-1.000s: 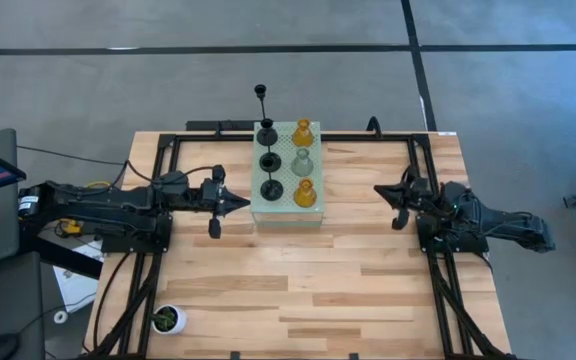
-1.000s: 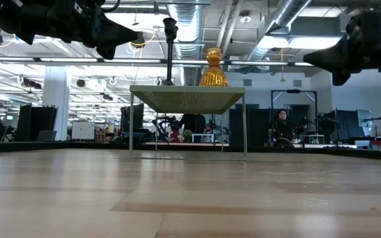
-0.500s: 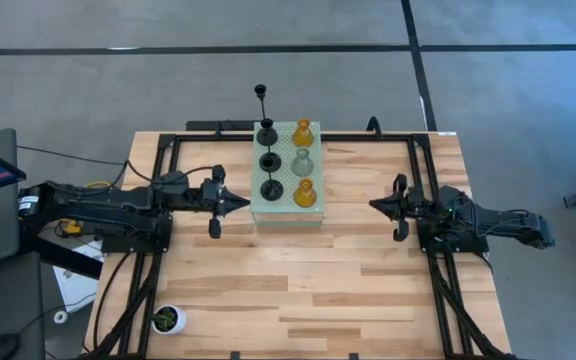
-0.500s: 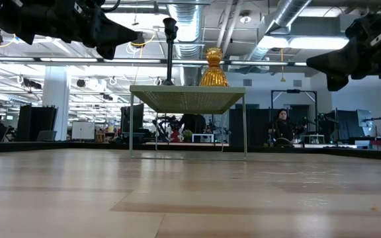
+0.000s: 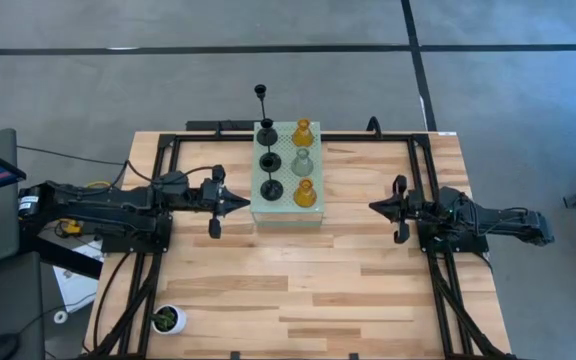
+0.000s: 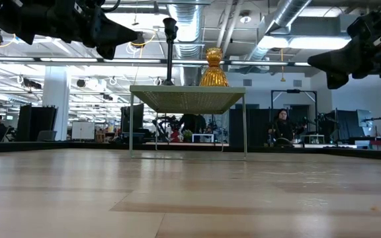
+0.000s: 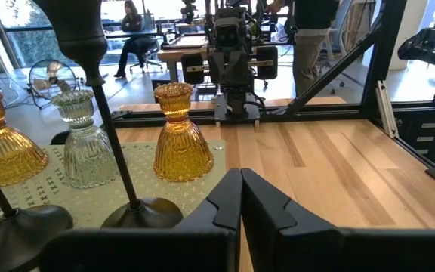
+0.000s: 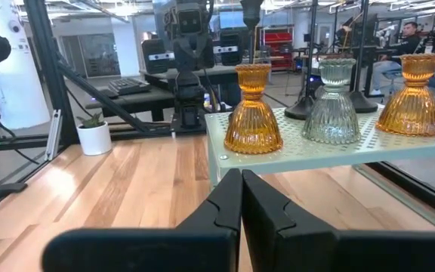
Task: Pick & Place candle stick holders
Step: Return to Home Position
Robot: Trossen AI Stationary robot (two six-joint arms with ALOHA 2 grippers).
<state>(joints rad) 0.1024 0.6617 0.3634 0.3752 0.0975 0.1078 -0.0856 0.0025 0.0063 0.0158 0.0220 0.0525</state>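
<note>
Right, nearest my left wrist camera, the left gripper [image 7: 241, 175] shows two dark, matte, angular fingers pressed together with nothing between them. The right gripper [image 8: 241, 175] reads the same in its own camera: jaws closed, empty.

Past the fingers, all six holders stand on the pale green perforated shelf [image 5: 286, 213], upper middle of the overhead frame. The left column has three black holders [image 5: 270, 160], each with a flat round base and a thin stem. The right column has two squat amber holders [image 5: 305, 193] of ribbed, bell-skirted glass, with a ribbed grey-green holder [image 5: 302, 162] between them.

The shelf sits on thin legs on the pale wood-plank table [image 5: 368, 290]. The left gripper hangs just beside the shelf's left edge; the right one is well apart at centre right. A white pot [image 5: 168, 319] holding a green plant sits lower left.

Beyond the table, a person [image 6: 283, 124] sits in the room.

Against a second ago, the right arm has straightened and its gripper now points squarely at the shelf. The left arm and the holders are unchanged.
</note>
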